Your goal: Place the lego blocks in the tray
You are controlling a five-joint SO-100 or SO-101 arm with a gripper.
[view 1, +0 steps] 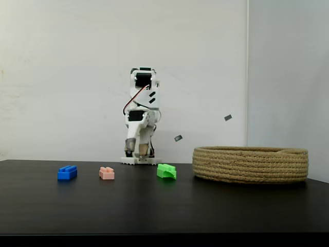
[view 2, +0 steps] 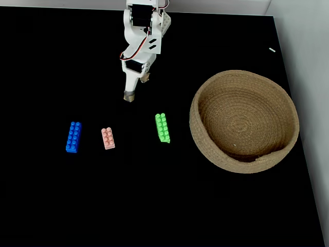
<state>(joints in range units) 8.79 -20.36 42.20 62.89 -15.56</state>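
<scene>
Blue block (view 2: 73, 137): you find it farthest left in the lower-left part of the top-down fixed view, lying lengthwise on the black desk (view 2: 154, 206). In the side-on fixed view it sits at the left of the row (view 1: 67, 172).
Pink block (view 2: 108, 138): just right of the blue one in the top-down view, shorter, studs up, with a gap between the two. In the side-on view it sits left of centre (view 1: 107, 173).
Arm (view 2: 142, 36): your white arm stands at upper centre of the top-down view, folded down toward the desk. In the side-on view it rises at centre against the pale wall (view 1: 141, 118).
Pincer (view 2: 134, 88): it points down behind the row of blocks, between the pink and green ones and apart from all three. It holds nothing; its tips are apart. In the side-on view it hangs low near the arm's base (view 1: 136, 149).
Green block (view 2: 163, 127): right of centre in the top-down view, slightly tilted, near the basket's left rim but not touching. In the side-on view it sits just left of the basket (view 1: 166, 171).
Tray (view 2: 203, 139): the round coiled-rope basket fills the right of the top-down view, with none of the blocks in it. In the side-on view it is a low ribbed band at the right (view 1: 251, 165).
</scene>
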